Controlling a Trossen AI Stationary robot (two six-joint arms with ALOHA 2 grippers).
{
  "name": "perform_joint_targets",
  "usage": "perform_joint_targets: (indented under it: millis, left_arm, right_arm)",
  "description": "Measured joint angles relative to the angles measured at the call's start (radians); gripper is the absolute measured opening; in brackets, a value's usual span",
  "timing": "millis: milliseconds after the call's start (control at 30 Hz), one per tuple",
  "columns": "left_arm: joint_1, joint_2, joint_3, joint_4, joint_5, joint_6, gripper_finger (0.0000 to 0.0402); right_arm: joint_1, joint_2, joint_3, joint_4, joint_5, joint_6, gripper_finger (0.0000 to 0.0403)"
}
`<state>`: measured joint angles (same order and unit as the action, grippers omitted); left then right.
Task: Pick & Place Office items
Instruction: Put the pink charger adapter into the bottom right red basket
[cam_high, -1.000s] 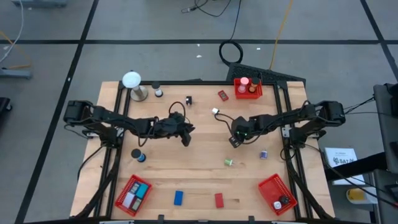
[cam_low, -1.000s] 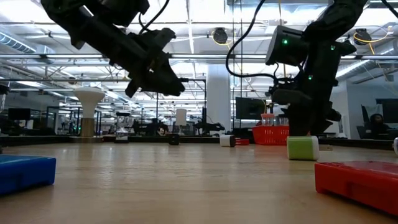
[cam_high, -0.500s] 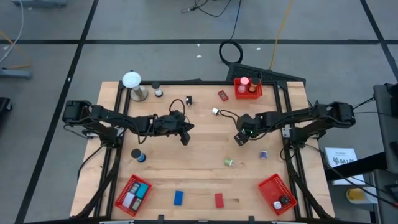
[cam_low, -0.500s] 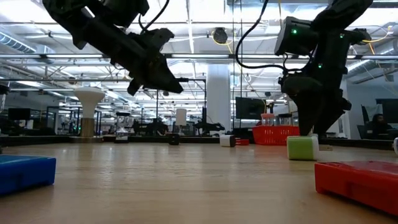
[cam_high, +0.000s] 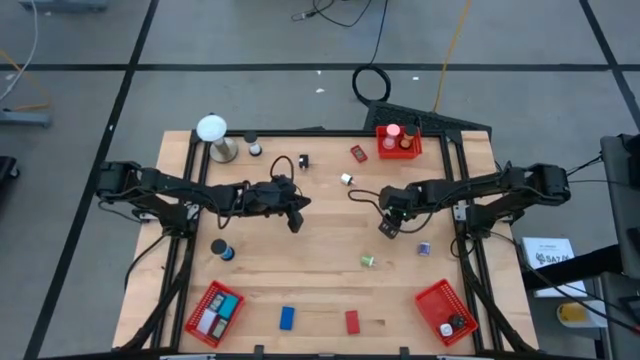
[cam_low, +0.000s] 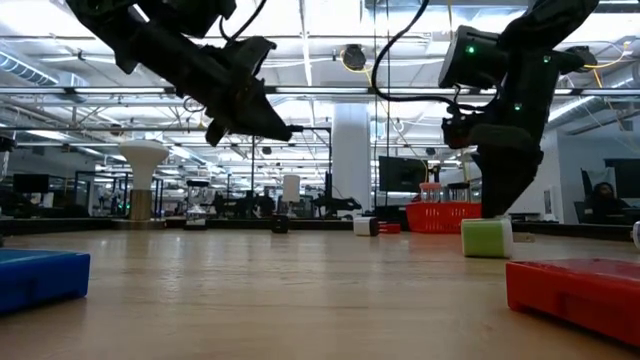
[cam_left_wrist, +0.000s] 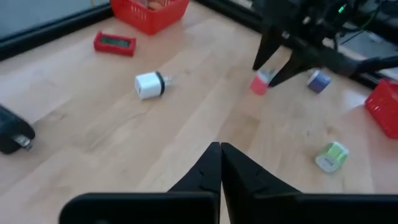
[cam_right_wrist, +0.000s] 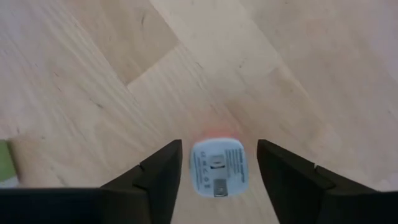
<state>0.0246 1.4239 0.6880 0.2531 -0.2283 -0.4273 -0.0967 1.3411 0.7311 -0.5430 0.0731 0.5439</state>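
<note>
The right gripper (cam_high: 388, 228) is held low over the right half of the table (cam_high: 300, 280), pointed downward. Its fingers (cam_right_wrist: 163, 171) are spread wide, and a pink piece (cam_right_wrist: 217, 167) with a white printed face is seen between them. A narrow gap is left on each side, so the piece is straddled but not gripped. A green plug (cam_high: 368, 262) is found near this gripper, toward the front edge, and a purple piece (cam_high: 424, 248) lies just to the plug's right. A white plug (cam_high: 346, 179) is seen behind the gripper, toward the back of the table. The left gripper (cam_high: 295, 218) is held above the middle of the table, clear of the wood. Its fingers (cam_left_wrist: 211, 165) are pressed tightly together and nothing is held in them. A blue cylinder (cam_high: 220, 248) stands on the left side, and a blue block (cam_high: 287, 318) and a red block (cam_high: 352, 321) lie near the front edge, between two red baskets (cam_high: 215, 309).
</note>
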Motion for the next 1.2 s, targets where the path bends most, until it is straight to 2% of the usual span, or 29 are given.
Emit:
perform_joint_targets:
  millis: [233, 367, 533, 733, 900, 1067, 1200]
  left_arm:
    - [0.0, -0.011, -0.009, -0.01, -0.011, 0.001, 0.0012]
    - [0.0, -0.011, -0.052, 0.045, -0.014, -0.021, 0.0003]
    - [0.0, -0.011, -0.093, 0.099, -0.016, -0.057, 0.0013]
    - [0.0, -0.039, -0.115, 0.119, -0.017, -0.053, 0.0004]
    - [0.001, -0.04, -0.116, 0.116, -0.026, -0.028, 0.0013]
    - [0.001, -0.04, -0.116, 0.113, -0.016, -0.029, 0.0003]
    - [0.001, -0.04, -0.116, 0.112, -0.015, -0.022, 0.0014]
  right_arm:
    - [0.0, 0.018, -0.01, 0.0, -0.026, -0.042, 0.0155]
    - [0.0, 0.034, -0.008, 0.013, -0.025, -0.066, 0.0147]
    - [0.0, 0.028, -0.007, 0.009, -0.04, -0.046, 0.0143]
    - [0.037, -0.059, 0.051, -0.123, -0.104, 0.053, 0.0139]
    - [0.197, -0.153, 0.166, -0.309, -0.095, 0.259, 0.0138]
    - [0.48, -0.175, 0.244, -0.409, -0.028, 0.599, 0.0138]
    - [0.692, -0.149, 0.267, -0.416, -0.018, 0.861, 0.0138]
